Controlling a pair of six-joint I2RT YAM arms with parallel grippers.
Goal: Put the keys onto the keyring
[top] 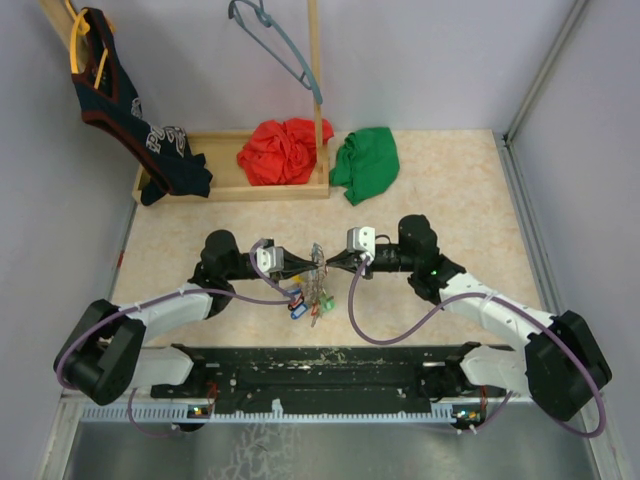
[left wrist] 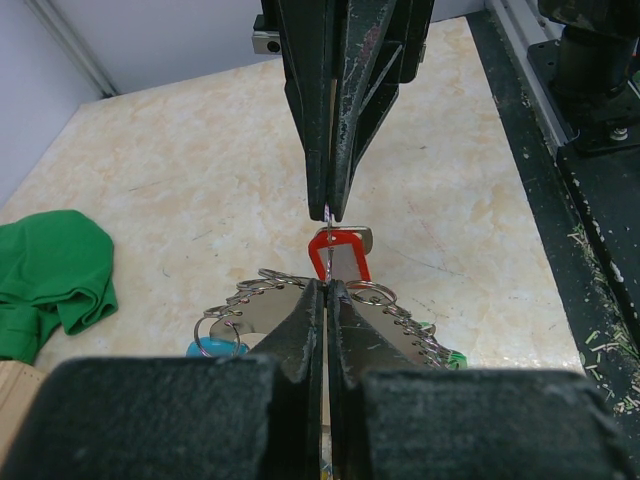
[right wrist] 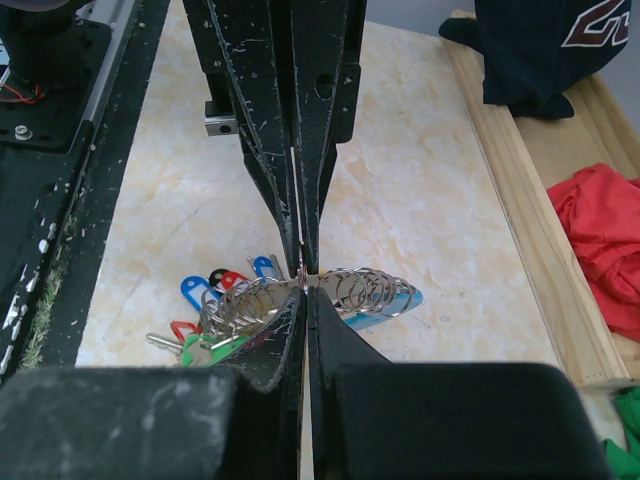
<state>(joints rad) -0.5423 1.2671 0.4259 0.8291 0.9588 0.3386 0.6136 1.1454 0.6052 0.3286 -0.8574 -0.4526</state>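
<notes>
My two grippers meet tip to tip above the table's middle. My left gripper (top: 305, 263) (left wrist: 328, 287) is shut on the keyring (left wrist: 262, 305) at its grey metal band, which is threaded with several small wire rings. The keyring's light blue part (right wrist: 400, 300) shows beyond the band. My right gripper (top: 335, 262) (right wrist: 305, 283) is shut on the thin ring of a red-tagged key (left wrist: 341, 256), which hangs between the two tips. The other keys (top: 305, 298) dangle below, with blue (right wrist: 195, 290), red and green (right wrist: 205, 350) tags. The exact contact point is hidden by the fingers.
A wooden tray (top: 225, 190) at the back holds a red cloth (top: 285, 150). A green cloth (top: 365, 165) lies to its right. A dark jersey (top: 130, 110) and a blue-grey hanger (top: 275, 40) hang on the wooden rack. The black base rail (top: 330, 365) runs along the near edge.
</notes>
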